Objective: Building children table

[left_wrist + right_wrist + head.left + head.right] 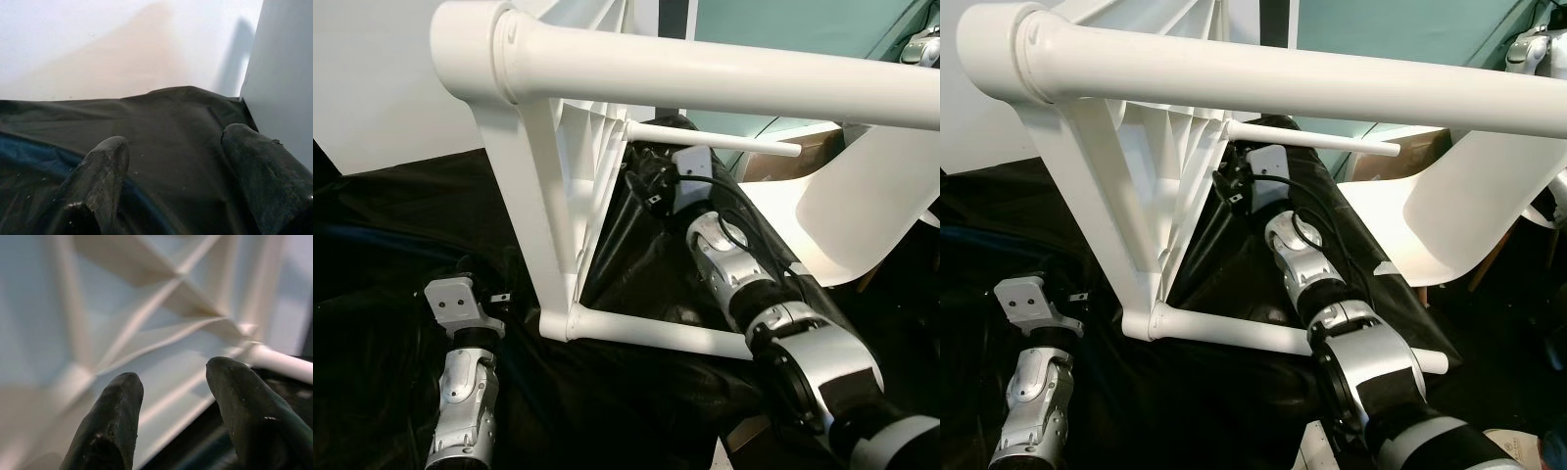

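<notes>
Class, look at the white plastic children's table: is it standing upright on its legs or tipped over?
Tipped: the white plastic children's table shows its ribbed underside, legs pointing sideways.

Black floor sheet; white wall

Head stereo pair: looks forward and down, close, both sharing the white table frame on black cloth. Right wrist camera faces the frame's ribs closely; left wrist camera faces cloth.
</notes>
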`<state>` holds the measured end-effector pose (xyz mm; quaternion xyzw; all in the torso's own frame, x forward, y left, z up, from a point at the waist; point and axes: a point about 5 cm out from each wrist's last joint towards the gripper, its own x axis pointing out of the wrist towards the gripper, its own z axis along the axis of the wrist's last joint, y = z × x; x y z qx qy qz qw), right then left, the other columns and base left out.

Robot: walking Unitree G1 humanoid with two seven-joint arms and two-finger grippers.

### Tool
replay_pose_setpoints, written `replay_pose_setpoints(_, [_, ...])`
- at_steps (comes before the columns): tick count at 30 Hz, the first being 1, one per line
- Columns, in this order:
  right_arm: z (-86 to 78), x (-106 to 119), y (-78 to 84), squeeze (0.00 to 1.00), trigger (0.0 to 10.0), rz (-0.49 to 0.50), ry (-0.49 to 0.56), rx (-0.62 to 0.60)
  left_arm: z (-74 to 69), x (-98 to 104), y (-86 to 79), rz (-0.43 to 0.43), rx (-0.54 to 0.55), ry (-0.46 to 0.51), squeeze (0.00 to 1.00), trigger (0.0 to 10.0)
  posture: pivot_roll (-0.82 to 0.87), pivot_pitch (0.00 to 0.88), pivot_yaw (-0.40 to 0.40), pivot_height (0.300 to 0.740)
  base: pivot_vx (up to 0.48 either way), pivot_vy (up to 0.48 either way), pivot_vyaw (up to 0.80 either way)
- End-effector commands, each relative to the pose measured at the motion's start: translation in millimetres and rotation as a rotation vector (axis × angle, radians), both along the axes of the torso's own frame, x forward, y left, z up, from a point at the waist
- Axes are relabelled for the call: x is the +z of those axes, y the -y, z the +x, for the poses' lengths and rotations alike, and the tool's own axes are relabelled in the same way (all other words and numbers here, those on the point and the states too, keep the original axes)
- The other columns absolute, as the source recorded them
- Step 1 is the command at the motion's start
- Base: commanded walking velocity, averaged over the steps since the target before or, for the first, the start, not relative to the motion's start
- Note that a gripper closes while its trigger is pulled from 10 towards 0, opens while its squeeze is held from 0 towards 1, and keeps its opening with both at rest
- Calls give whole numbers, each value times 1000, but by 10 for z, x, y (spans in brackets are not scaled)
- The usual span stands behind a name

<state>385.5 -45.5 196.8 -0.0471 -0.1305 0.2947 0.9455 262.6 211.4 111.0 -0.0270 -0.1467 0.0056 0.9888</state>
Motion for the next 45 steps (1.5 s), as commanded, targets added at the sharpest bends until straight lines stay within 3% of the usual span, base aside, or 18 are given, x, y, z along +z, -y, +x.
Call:
replay_pose_setpoints(1, [-9,31,-108,0,10000,2,-20,82,-56,-15,18,23,-33,5,0,10000,136,0,-2,740,0,0,0])
replay_pose_setpoints(9, [-54,27,-248,0,10000,13,-87,271,-110,-25,-4,24,-14,3,0,10000,162,0,-11,740,0,0,0])
replay_pose_setpoints(14, [-73,18,-278,0,10000,17,-97,316,-114,-25,-5,24,-13,2,0,10000,162,0,-8,740,0,0,0])
replay_pose_setpoints(18, [-146,-57,-343,0,10000,31,-155,467,-112,-21,4,24,-18,-1,0,10000,157,0,-2,740,0,0,0])
replay_pose_setpoints(22, [-176,-87,-365,0,10000,31,-177,526,-101,-15,5,25,-20,-1,0,10000,155,0,0,740,0,0,0])
replay_pose_setpoints(27, [-276,-158,-456,0,10000,25,-235,686,-89,-7,0,26,-23,0,0,10000,153,0,3,740,0,0,0])
replay_pose_setpoints(34, [-326,-196,-499,0,10000,17,-253,748,-91,-9,-3,26,-24,0,0,10000,153,0,4,740,0,0,0])
replay_pose_setpoints(36, [-378,-265,-505,0,10000,9,-287,813,-95,-15,6,25,-26,-3,0,10000,147,0,8,740,0,0,0])
replay_pose_setpoints(38, [-379,-281,-493,0,10000,5,-282,805,-96,-19,11,24,-28,-5,0,10000,143,0,10,740,0,0,0])
replay_pose_setpoints(41, [-272,-227,-387,0,10000,28,-209,620,-88,-19,23,23,-32,-6,0,10000,139,0,11,740,0,0,0])
replay_pose_setpoints(45, [-199,-144,-256,0,10000,76,-126,490,-85,-7,12,23,-31,-1,0,10000,129,0,17,740,0,0,0])
